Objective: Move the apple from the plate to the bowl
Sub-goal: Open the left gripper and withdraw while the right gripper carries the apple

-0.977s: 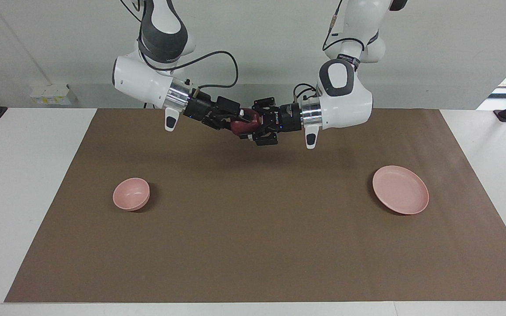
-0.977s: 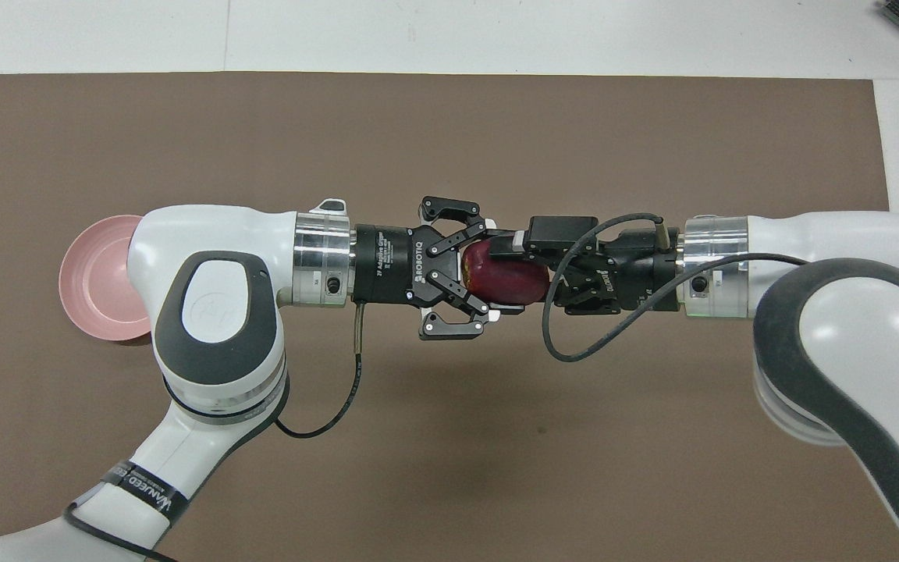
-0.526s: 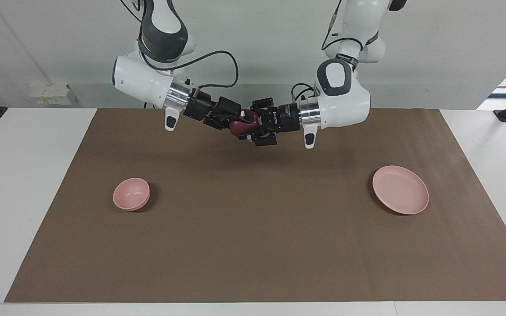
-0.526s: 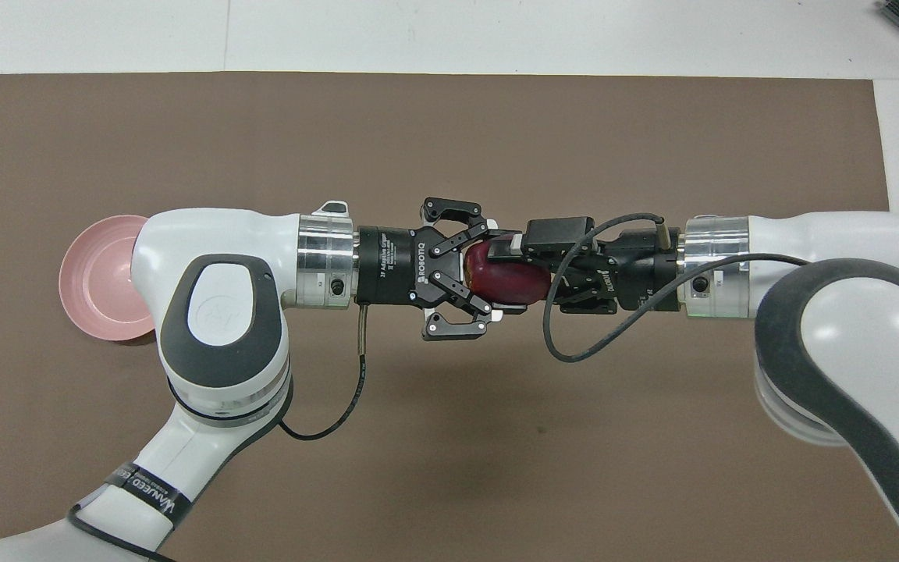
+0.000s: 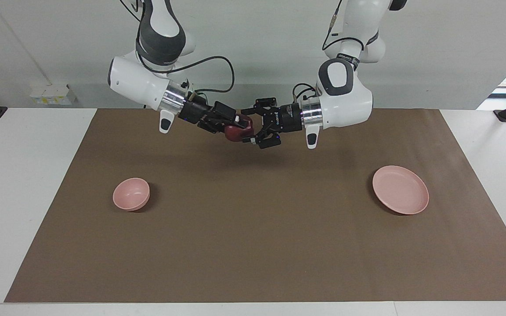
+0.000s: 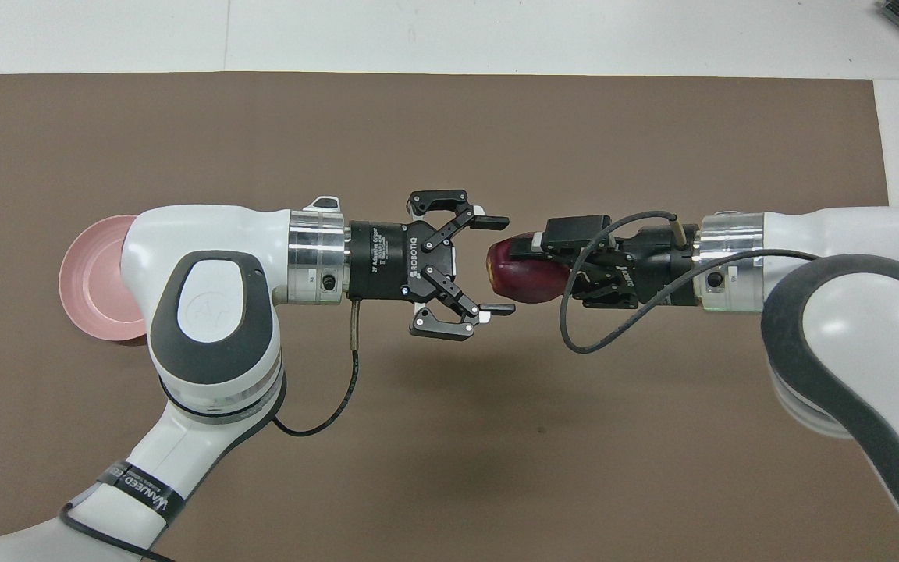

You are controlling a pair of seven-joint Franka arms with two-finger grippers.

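Tools have just split mid-air over the bench [image 5: 253, 245] middle: left tool [image 6: 494, 265] now spread and clear of the apple [image 6: 524, 279], right tool [image 6: 531, 269] pinching it alone. Half a second ago both were on it, so the handover looks done. Plate [image 5: 400, 189] empty; bowl [image 5: 131, 193] at the right arm's end is next.

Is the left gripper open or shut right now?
Open: the left gripper has its fingers spread, clear of the apple, which the right gripper holds.
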